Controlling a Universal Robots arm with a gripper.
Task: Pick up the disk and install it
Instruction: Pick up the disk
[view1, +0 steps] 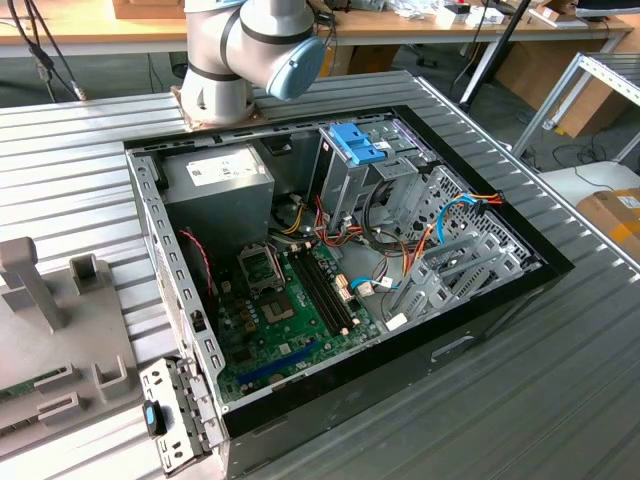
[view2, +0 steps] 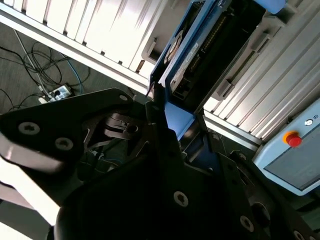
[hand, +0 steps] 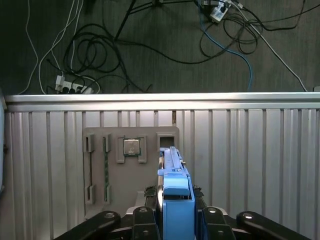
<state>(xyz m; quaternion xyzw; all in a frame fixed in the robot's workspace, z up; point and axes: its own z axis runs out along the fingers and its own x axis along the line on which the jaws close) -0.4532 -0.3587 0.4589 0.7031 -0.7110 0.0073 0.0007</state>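
Clamped tight on the disk (hand: 172, 162), held edge-on with its light blue carrier nipped between the dark fingers (hand: 210, 222) of the gripper (hand: 175, 215). Held up over the ribbed metal table (hand: 250, 160), just by the grey fixture tray (hand: 125, 185) with a small square chip (hand: 131, 147). In the exterior view, open computer case (view1: 340, 250) flat on that table, blue-latched drive cage (view1: 355, 150) standing at its far side.

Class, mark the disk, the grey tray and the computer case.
disk (hand: 176, 200): first wrist view, blue carrier edge.
grey tray (hand: 130, 190): first wrist view, bare plate.
computer case (view1: 380, 390): exterior view, black side wall.
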